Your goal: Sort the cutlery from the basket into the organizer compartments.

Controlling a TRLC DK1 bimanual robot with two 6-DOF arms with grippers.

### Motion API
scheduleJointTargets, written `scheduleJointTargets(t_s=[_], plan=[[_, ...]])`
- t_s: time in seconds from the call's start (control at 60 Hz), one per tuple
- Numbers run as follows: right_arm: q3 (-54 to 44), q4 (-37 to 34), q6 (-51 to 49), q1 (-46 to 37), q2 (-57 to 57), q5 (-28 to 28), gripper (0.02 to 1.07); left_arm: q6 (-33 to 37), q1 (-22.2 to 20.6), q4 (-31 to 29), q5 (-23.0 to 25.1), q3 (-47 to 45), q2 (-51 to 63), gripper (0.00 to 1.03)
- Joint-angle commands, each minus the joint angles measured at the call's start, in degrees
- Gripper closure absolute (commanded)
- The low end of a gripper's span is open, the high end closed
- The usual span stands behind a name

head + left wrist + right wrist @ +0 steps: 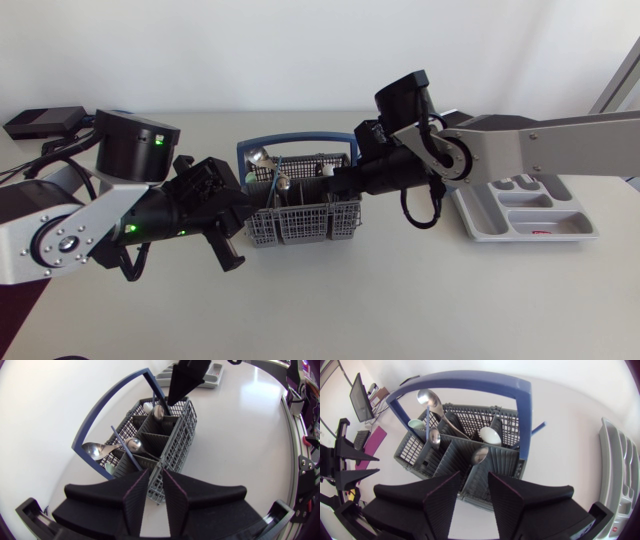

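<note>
A pale, matt bench [400, 310] carries everything. The silver-grey left arm [80, 225] comes in over the left edge, and the right arm [540, 145] over the right edge. A grey plastic lattice basket with a blue hoop handle [300, 222] stands mid-bench, nearer the far edge. A light grey moulded organizer tray [560, 213] lies toward the right edge, well apart from the basket. The left gripper [156, 502] hangs just beside the basket's left end, its fingers a narrow gap apart and gripping nothing. The right gripper [475, 502] sits over the basket's right end, parted and empty. Shiny metal spoons [429, 399] and a thin blue handle [125, 447] stand in the basket's compartments.
</note>
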Motion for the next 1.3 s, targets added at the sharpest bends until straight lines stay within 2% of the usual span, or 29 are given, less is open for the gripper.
scheduleJointTargets(t_s=[0.0,0.317,1.283], plan=[[0.51,2.14,2.97,0.46,0.77,0.97,0.63,-1.32,-0.97,0.86,-0.69,-2.04,-1.51,0.81],[-1.69,7.23,6.22,0.72,1.03,2.99,0.63,-3.08,-2.82,2.79,-0.95,-3.45,-3.44,0.81],[-1.95,9.52,9.21,0.98,6.22,1.76,0.63,-4.40,-4.75,5.61,-1.04,-5.12,-2.83,0.81]])
